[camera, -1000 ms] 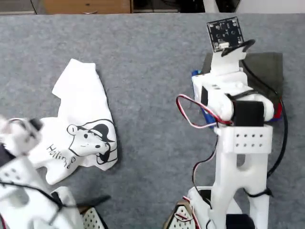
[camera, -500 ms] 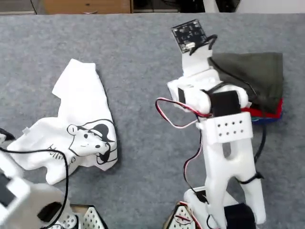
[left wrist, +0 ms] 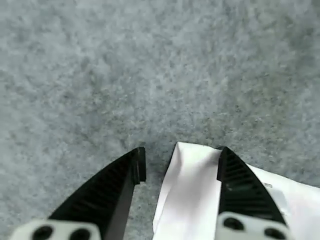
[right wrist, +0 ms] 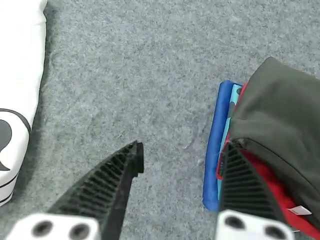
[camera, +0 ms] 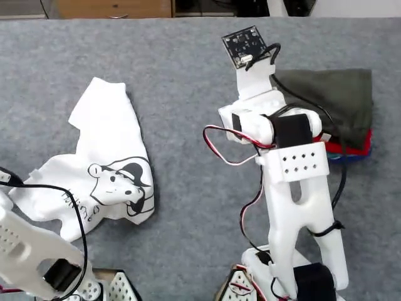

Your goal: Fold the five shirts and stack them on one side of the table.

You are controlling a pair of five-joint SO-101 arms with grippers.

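A white shirt (camera: 106,157) with a black cartoon print lies crumpled on the left of the grey table. Its corner (left wrist: 192,185) lies between the open fingers of my left gripper (left wrist: 181,162), down at the table's left front edge. A stack of folded shirts (camera: 341,110) sits at the right, dark green on top over red and blue layers (right wrist: 220,145). My right gripper (right wrist: 181,157) hangs open just beside the stack's blue edge, with bare carpet between its fingers. The white shirt's edge (right wrist: 20,75) shows in the right wrist view.
The right arm (camera: 282,144) stands tall over the middle right of the table, covering part of the stack. Grey carpet (camera: 188,75) lies bare between the white shirt and the stack. A wooden cabinet (camera: 116,7) runs behind the far edge.
The right arm has swung left, off the stack, uncovering the green shirt. The left arm has pulled down toward the table's front left corner, by the white shirt's corner.
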